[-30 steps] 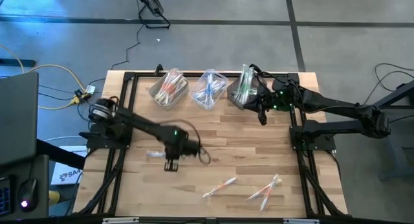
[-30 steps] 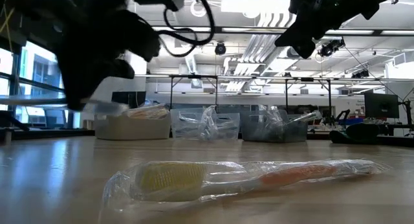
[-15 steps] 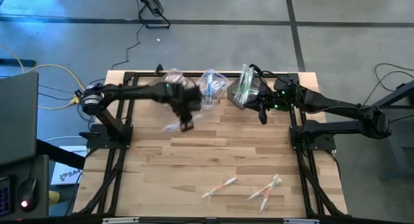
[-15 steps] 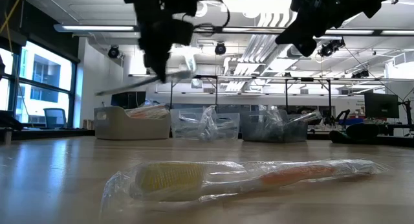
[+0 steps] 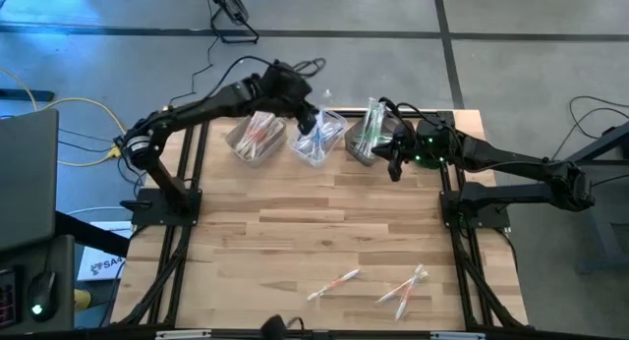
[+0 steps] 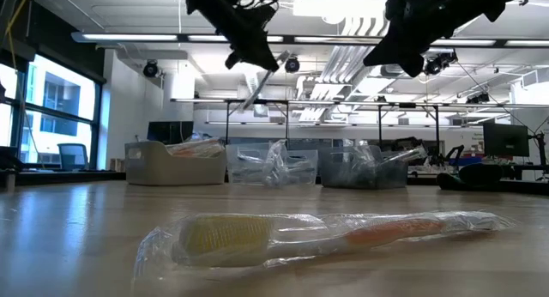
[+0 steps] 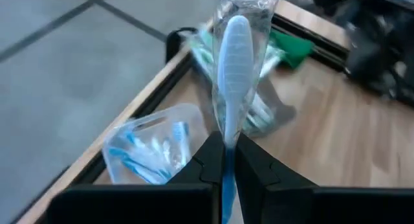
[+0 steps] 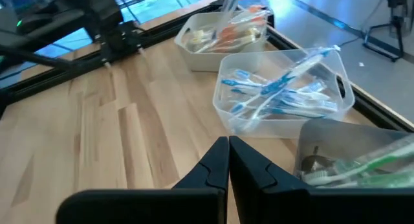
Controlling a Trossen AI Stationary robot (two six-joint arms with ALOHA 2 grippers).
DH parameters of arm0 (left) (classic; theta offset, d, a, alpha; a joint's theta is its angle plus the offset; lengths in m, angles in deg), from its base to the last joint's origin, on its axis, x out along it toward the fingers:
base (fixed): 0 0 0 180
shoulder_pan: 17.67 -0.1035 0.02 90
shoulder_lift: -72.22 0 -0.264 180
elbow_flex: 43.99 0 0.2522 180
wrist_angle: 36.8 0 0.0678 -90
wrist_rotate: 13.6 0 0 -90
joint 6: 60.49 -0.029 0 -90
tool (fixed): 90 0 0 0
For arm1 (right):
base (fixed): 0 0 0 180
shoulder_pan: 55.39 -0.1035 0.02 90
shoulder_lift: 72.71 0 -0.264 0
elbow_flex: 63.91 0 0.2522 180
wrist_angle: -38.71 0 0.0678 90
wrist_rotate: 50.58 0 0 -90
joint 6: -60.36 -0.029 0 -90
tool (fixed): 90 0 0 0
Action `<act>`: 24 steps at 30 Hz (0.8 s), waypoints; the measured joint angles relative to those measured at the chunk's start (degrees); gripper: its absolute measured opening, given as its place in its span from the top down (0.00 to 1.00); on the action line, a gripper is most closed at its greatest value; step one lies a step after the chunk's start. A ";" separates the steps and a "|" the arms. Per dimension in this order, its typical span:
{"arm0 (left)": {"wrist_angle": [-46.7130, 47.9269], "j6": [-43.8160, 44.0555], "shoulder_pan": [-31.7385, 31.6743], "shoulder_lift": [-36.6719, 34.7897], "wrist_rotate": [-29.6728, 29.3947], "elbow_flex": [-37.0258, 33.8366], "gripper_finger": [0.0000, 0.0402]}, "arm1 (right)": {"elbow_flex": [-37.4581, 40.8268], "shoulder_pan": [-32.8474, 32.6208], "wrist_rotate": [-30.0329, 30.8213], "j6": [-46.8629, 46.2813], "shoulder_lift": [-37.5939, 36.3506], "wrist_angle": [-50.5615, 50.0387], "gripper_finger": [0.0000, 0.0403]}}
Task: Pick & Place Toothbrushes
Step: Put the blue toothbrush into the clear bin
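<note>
My left gripper hangs over the far edge of the table above the middle bin, shut on a blue toothbrush in a clear wrapper. That bin holds blue toothbrushes. The left bin holds orange ones and the right bin green ones. My right gripper is shut and empty, in the air beside the right bin. Loose wrapped toothbrushes lie flat on the table near its front edge. My left gripper pinches the blue toothbrush by its handle between the two fingers. The brush runs on along the fingers, and its head sticks out beyond the tips. The fingers slant downward toward the bins. The toothbrush is lifted clear, above the middle bin.
A black frame rail runs along the far edge behind the bins, and rails run down both sides. One wrapped orange toothbrush lies right in front of the low camera. Bare wood spans the table's middle.
My left gripper has risen from the table's left middle and swung toward the far edge to above the middle bin, tipping from pointing down to a shallower slant. The blue toothbrush has gone with it, lifted clear of the table.
</note>
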 joint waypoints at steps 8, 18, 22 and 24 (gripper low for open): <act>-3.05 5.49 -2.94 4.84 0.32 -0.03 0.97 | 0.00 0.00 4.84 -1.86 0.00 0.44 0.99; -5.06 9.72 -2.62 12.53 -0.37 -0.03 0.97 | 0.00 0.00 5.98 -2.17 0.00 0.51 0.99; -4.93 10.76 -2.62 14.91 -0.66 -0.05 0.97 | 0.00 0.00 7.07 -2.08 0.00 0.47 0.99; -5.05 11.95 -2.62 15.72 -0.65 -0.05 0.97 | 0.00 0.00 7.21 -2.00 0.00 0.47 0.99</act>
